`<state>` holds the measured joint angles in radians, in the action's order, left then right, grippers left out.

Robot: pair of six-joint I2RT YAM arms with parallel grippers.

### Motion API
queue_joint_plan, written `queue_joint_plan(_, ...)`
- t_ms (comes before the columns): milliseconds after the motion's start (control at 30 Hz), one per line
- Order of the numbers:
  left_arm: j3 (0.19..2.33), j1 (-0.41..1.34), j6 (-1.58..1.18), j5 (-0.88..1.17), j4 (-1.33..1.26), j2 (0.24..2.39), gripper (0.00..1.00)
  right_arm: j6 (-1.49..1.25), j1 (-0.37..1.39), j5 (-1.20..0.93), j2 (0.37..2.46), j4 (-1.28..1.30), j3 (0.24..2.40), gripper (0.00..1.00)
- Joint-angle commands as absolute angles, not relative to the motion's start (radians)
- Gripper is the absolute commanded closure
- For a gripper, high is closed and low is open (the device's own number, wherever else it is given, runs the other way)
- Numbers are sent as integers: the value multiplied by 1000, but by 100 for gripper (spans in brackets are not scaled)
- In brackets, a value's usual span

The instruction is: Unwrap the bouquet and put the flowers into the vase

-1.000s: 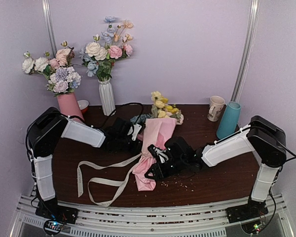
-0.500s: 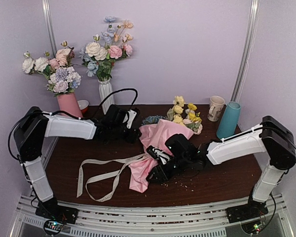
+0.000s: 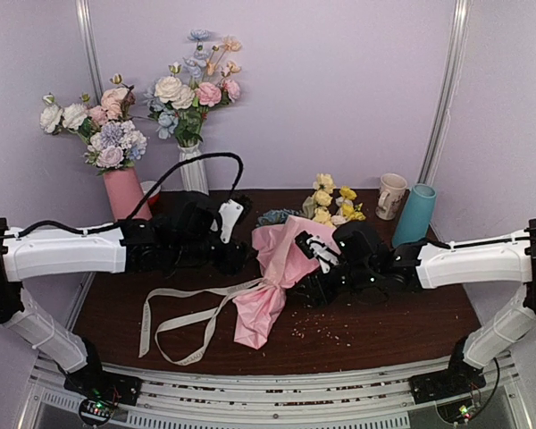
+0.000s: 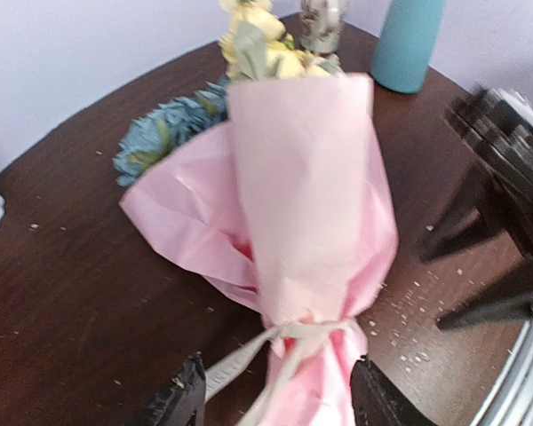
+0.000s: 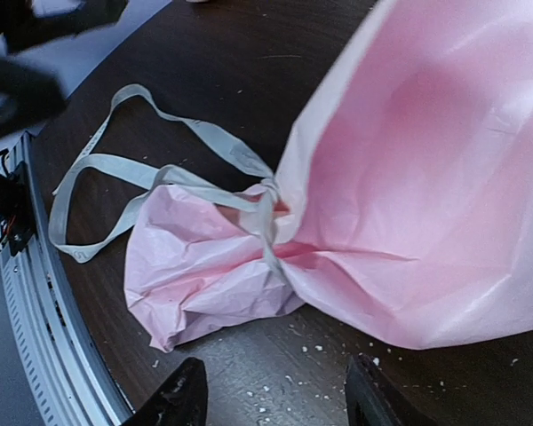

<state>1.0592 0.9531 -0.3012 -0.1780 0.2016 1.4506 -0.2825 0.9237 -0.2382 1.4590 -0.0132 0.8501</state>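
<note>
The bouquet [image 3: 281, 259] lies flat on the dark table, pink paper cone tied with a cream ribbon [image 3: 183, 308]. Its yellow flowers [image 3: 329, 201] point toward the back right, a blue cluster [image 4: 164, 133] beside them. The teal vase [image 3: 414, 217] stands upright at the back right. My left gripper [image 3: 239, 257] is open over the wrap's left side; in the left wrist view the knot [image 4: 311, 333] sits just ahead of the gripper [image 4: 275, 404]. My right gripper [image 3: 314, 288] is open just right of the wrap; in the right wrist view it [image 5: 275, 395] has only bare table between its fingers.
A cream mug [image 3: 391, 195] stands left of the teal vase. A pink vase [image 3: 125, 192] and a white ribbed vase [image 3: 193, 174], both full of flowers, stand at the back left with a small bowl [image 3: 150, 189]. Crumbs [image 3: 330, 332] dot the table; a metal rail [image 3: 268, 384] runs along the front.
The bouquet's flower end has swung right toward the mug. My right gripper has left the wrap and drawn back to the right. Both arms have lifted and both jaws have widened.
</note>
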Motion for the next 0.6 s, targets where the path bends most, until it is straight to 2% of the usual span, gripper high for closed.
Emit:
queue_joint_plan(0,1007,1047,-420,-164,210,1458,43,-263,896,-199,1467,-43,837,46)
queue_joint_plan(567,798,1077,-600,-108,-119,1583,57,-243,898,-436,1598,-43,972,61)
